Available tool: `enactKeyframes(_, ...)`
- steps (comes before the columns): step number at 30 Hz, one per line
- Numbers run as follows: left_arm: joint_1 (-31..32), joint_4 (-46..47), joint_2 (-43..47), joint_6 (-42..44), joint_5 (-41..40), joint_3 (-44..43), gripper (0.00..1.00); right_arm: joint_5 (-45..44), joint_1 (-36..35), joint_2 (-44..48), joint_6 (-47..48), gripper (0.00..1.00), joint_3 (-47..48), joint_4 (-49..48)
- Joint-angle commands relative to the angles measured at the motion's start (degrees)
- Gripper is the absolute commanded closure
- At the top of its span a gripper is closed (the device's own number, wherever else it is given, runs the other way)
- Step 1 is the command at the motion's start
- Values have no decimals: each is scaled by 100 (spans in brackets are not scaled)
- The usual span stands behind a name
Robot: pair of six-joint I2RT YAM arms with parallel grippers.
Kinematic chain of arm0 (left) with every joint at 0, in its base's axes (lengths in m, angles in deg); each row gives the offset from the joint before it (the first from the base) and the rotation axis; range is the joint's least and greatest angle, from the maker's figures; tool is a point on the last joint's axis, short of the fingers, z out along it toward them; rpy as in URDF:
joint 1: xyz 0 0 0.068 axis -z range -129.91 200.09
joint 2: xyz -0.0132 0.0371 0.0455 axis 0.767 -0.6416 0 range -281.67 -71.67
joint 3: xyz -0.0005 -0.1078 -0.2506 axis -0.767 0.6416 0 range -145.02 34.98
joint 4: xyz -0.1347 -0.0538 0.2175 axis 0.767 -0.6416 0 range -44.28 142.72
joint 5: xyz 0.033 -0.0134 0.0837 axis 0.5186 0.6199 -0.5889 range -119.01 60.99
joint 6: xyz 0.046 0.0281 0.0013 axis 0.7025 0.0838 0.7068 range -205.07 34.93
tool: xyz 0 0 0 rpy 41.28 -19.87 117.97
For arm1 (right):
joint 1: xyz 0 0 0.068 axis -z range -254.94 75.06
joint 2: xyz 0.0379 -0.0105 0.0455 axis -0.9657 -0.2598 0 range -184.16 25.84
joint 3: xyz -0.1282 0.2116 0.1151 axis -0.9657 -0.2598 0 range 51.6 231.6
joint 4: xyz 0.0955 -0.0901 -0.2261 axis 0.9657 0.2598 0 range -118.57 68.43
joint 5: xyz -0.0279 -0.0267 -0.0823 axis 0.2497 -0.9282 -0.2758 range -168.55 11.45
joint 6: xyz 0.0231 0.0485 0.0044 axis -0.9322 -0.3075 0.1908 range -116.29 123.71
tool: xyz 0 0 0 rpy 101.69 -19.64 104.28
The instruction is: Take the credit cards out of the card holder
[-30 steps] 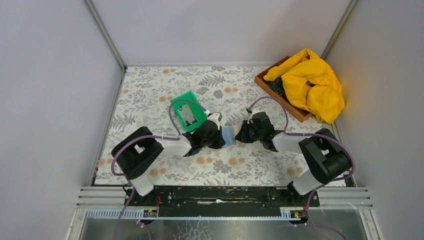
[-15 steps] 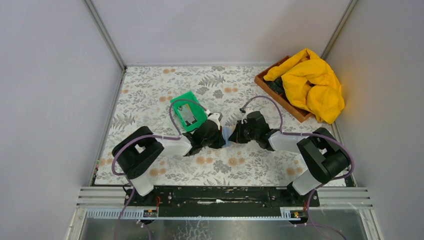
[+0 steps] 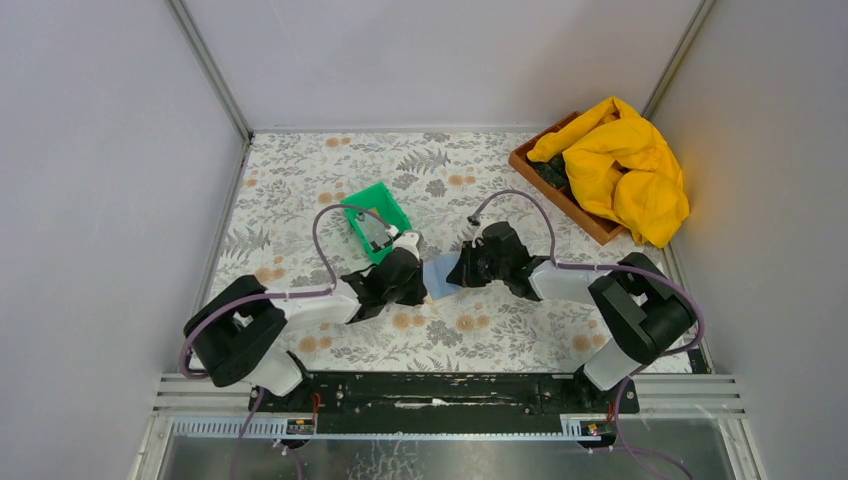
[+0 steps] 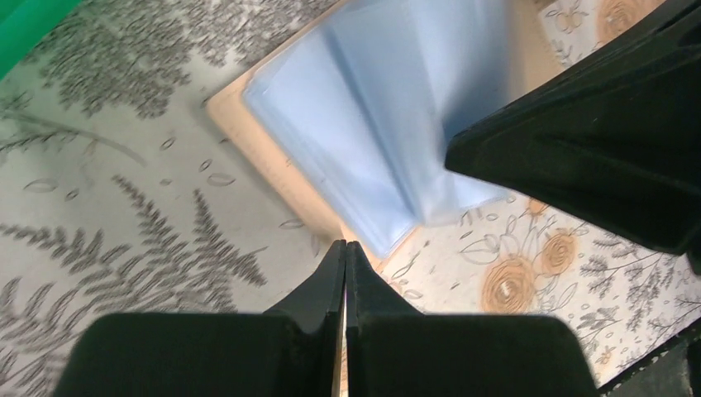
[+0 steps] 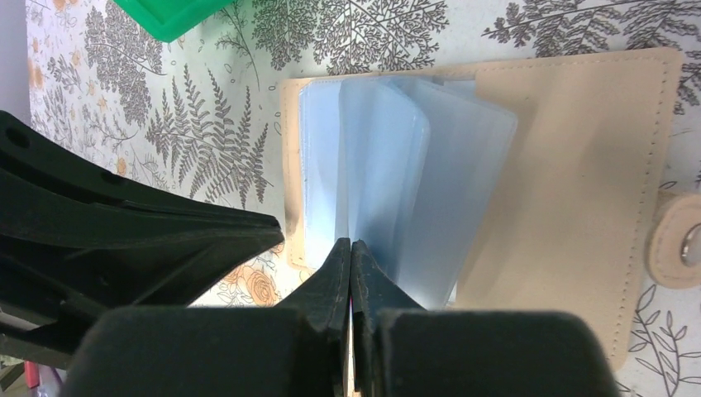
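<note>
The card holder [image 3: 438, 275] lies open on the floral cloth between my two grippers. It is tan with blue-grey plastic sleeves fanned up, and shows in the left wrist view [image 4: 364, 124] and the right wrist view [image 5: 570, 182]. My left gripper [image 3: 408, 283] is shut, its tips [image 4: 345, 245] at the holder's tan corner edge. My right gripper [image 3: 462, 270] is shut, its tips [image 5: 351, 243] at the lower edge of an upright sleeve. No card shows in the sleeves. Something greyish lies in the green bin [image 3: 378, 200], partly hidden by a cable.
A wooden tray [image 3: 522, 163] with a yellow cloth [image 3: 625, 170] sits at the back right. The green bin's corner shows in the left wrist view [image 4: 25, 25] and the right wrist view [image 5: 169, 16]. Grey walls enclose the table.
Both grippers have shifted left. The left arm has swung left at its base. The sleeves now stand fanned open.
</note>
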Motion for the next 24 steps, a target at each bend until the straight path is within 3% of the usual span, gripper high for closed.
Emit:
enactKeyframes(1,-33,-84,523,39,-333,373,100,28,-93,79,-73,99,154,-235)
enactKeyframes(9,-32,696,1733,248,-586,1037,99,-470,-88,996,421,96,166,453)
enactKeyframes(13,-37,551,1705,285,-689,870,98,-1031,-38,1438,550,97,110,838)
enactKeyframes(18,-37,606,1469,259,-655,723,98,-1034,232,1570,644,95,5,1019)
enactKeyframes(21,-35,684,1426,345,-693,716,98,-1295,248,1742,864,87,-190,989)
enactKeyframes(24,-37,1026,1521,464,-755,955,96,-1870,245,2132,1205,70,-536,821)
